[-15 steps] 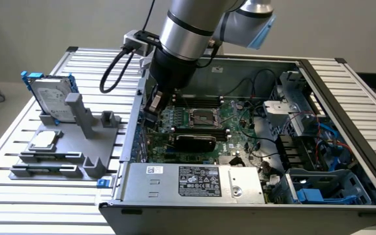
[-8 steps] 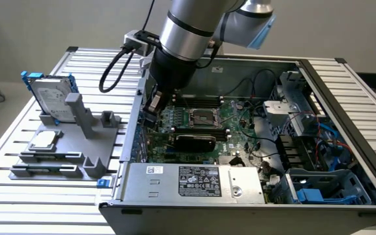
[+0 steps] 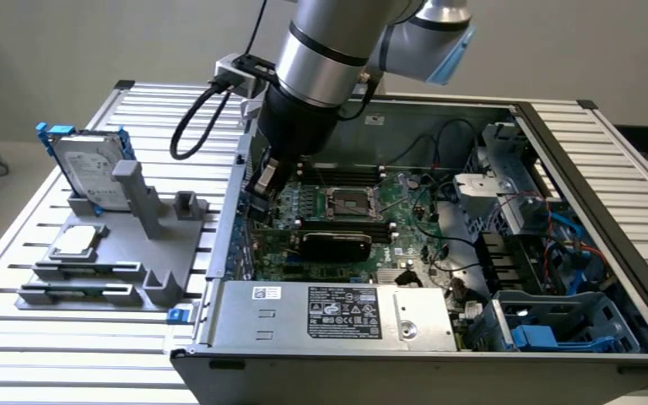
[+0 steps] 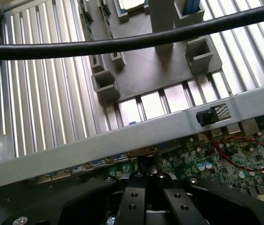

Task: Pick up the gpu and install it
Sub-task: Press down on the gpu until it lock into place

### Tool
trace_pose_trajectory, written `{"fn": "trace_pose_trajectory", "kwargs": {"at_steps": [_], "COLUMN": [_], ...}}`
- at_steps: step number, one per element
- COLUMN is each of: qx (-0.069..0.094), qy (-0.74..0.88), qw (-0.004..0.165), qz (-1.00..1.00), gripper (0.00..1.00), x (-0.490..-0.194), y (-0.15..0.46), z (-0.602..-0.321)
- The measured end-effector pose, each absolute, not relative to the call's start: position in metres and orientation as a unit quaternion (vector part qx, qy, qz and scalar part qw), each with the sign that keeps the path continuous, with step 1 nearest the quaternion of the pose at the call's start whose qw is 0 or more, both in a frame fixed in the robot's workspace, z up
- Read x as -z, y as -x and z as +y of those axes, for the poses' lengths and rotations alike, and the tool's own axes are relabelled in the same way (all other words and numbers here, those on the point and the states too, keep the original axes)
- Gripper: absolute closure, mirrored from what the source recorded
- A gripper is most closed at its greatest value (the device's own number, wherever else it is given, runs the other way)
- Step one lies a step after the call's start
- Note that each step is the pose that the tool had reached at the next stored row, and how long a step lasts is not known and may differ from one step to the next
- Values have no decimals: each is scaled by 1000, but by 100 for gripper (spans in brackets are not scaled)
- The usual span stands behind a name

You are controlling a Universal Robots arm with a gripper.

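Exterior view shows my tool (image 3: pixel 266 187) down inside the open computer case (image 3: pixel 594 169), at its left wall. It is closed, holding nothing. The gpu (image 3: pixel 333 245) already sits in the motherboard (image 3: pixel 408 211), so installing looks done.

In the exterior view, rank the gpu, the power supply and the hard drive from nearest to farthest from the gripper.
From the gripper:
1. gpu, seated on the motherboard inside the case.
2. power supply, at the case's front.
3. hard drive, on the holder, the exterior view's left.

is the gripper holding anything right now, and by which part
Nothing seems held: the gripper is shut with nothing showing between its fingers, low inside the computer case.
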State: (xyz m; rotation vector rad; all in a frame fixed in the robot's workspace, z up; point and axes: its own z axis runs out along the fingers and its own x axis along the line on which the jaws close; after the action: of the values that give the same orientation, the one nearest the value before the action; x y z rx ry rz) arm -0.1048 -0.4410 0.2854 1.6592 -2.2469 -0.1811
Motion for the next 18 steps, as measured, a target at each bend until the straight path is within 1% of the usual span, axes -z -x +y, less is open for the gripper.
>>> {"fn": "trace_pose_trajectory", "kwargs": {"at_steps": [7,15,16,18], "qx": [64,63,62,53], "qy": [-576,-575,-576,-577], "qw": [172,172,170,159], "qz": [-797,-797,-797,-800], "gripper": [89,89,89,89], "x": [-284,-287,-287,-287], "y": [103,87,86,85], "z": [-441,-441,-441,-441]}}
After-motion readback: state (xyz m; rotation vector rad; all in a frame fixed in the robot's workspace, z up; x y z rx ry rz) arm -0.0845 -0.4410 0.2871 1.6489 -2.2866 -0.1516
